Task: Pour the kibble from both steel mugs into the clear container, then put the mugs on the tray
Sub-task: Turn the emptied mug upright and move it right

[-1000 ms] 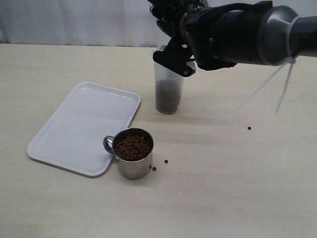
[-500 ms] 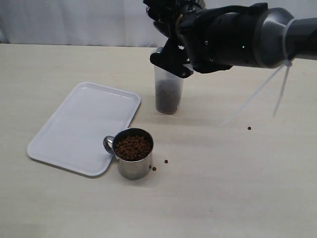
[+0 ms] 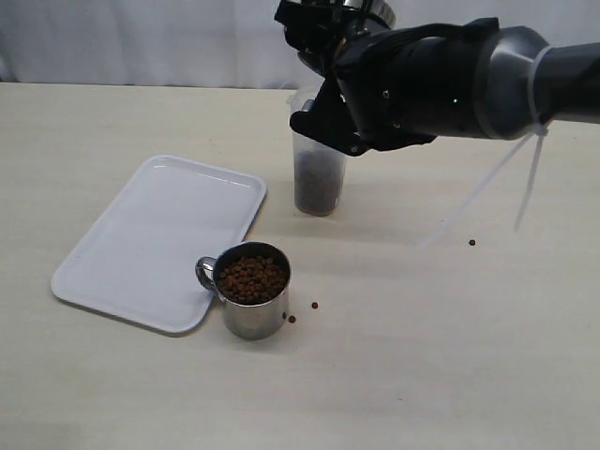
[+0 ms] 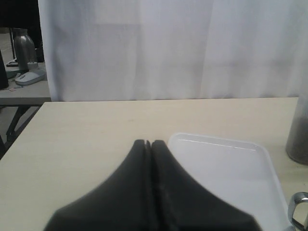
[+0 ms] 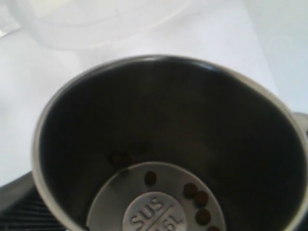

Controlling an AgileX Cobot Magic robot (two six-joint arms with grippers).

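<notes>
In the upper centre of the exterior view, the right gripper (image 3: 328, 33) seems to clasp, jaws wide, a short shiny stainless-steel mug (image 5: 159, 120) tipped toward the tall translucent plastic container (image 3: 305, 150). The container is partly filled with small dark-brown kibble pellets (image 3: 319, 183), and a few pellets lie in the tipped mug. A second, full steel mug (image 3: 253, 309) stands lower centre against the flat white rectangular tray (image 3: 141, 244). The left gripper (image 4: 148, 144) is pressed closed and empty.

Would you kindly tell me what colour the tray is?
Plain white all over; the tray shows best in the exterior view.
</notes>
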